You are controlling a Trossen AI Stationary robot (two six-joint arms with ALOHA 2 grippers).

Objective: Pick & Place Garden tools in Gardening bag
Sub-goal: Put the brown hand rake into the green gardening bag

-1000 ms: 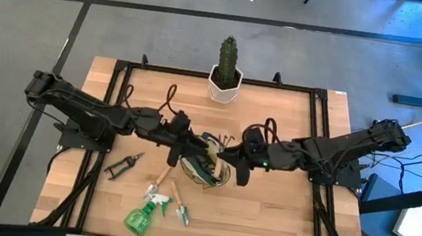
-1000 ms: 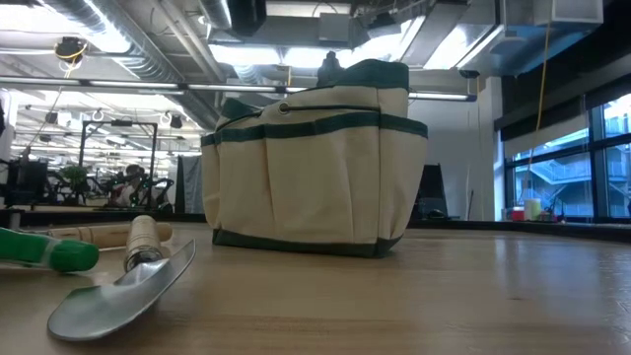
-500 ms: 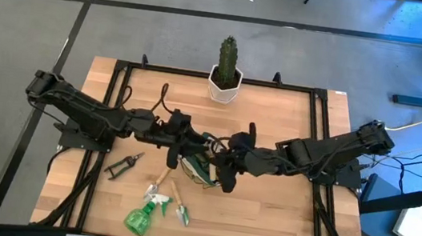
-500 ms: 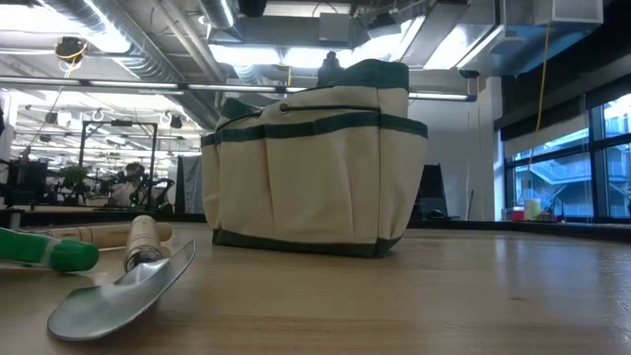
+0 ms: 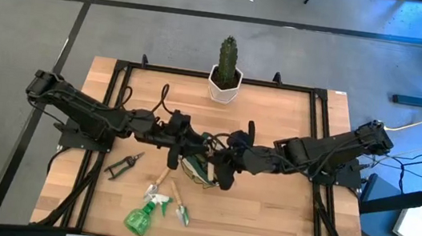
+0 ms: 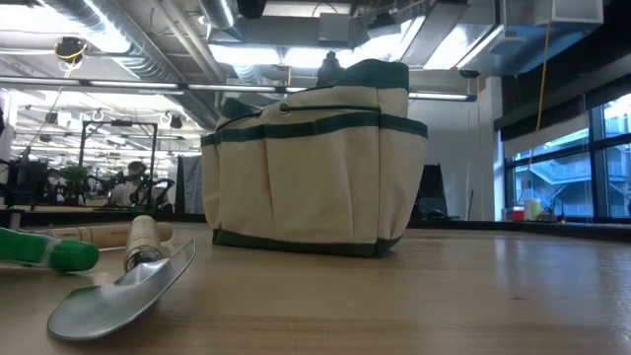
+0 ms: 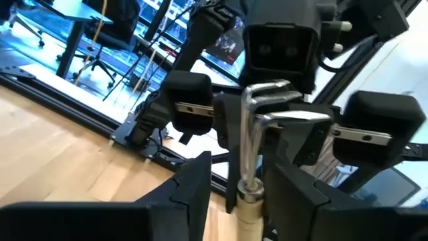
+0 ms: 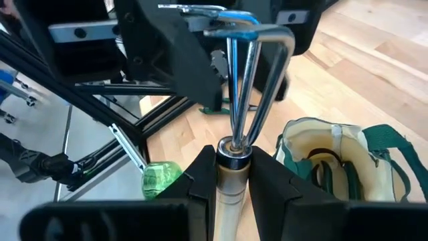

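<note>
**Right arm holding a fork above the bag, at the passing step**

On the left of the table, the shears (image 5: 123, 165), the spray bottle (image 5: 138, 218) and a trowel (image 5: 182, 207) are still lying on the wood, waiting to be packed. Near the centre, the left gripper (image 5: 184, 143) is part open around the handle of the fork (image 7: 249, 154), just beside the bag's left edge. The bag (image 5: 198, 169) is standing upright at mid-table with its mouth open. Over its right side, the right gripper (image 5: 221, 164) is clamping the handle of the fork (image 8: 239, 94), whose prongs are by the left gripper's fingers. As a judgement, the passing step is in hand: the next move calls for finishing the pass of the fork between the grippers, then putting it in the bag.
</note>
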